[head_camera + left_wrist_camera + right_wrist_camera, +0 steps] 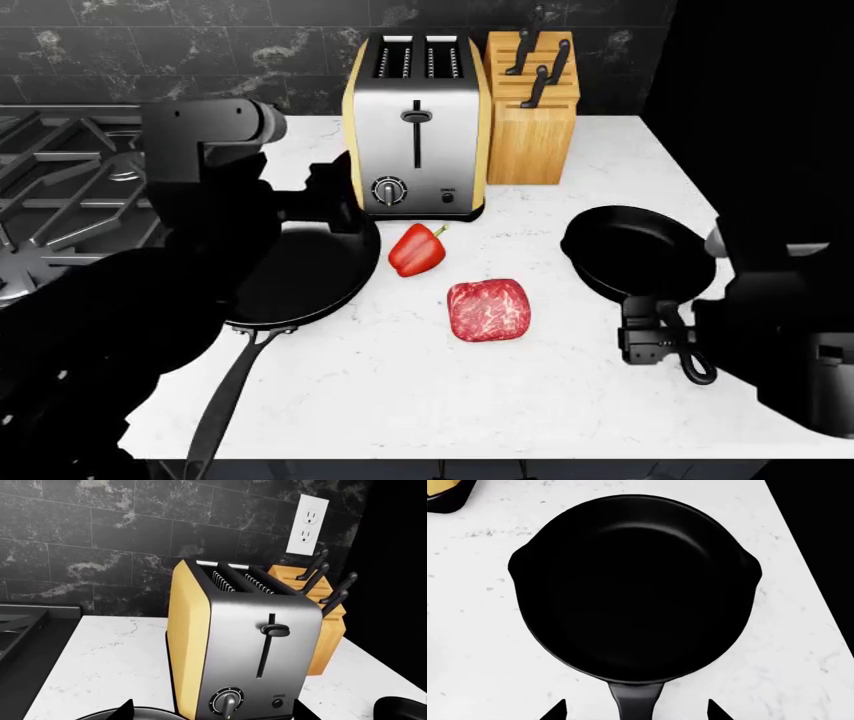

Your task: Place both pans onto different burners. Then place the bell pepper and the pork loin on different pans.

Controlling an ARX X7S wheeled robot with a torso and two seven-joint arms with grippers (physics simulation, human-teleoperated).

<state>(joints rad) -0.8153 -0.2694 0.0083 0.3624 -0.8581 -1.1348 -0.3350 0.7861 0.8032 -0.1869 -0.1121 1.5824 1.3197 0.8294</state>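
Note:
The wide glossy pan [310,272] lies on the white counter left of centre, half hidden by my left arm, its long handle [227,395] pointing to the front edge. My left gripper [212,713] is open over that pan's far rim [137,714], facing the toaster. The smaller matte pan [634,585] sits at the right. My right gripper [635,711] is open, a fingertip on each side of its short handle [635,700]. The red bell pepper [416,250] and the marbled pork loin [489,310] lie on the counter between the pans. The burners [60,190] are at the far left.
A steel and yellow toaster [416,125] stands at the back of the counter with a wooden knife block [531,105] on its right. A wall socket [307,525] is on the dark tiled wall. The counter [441,400] ends just right of the small pan.

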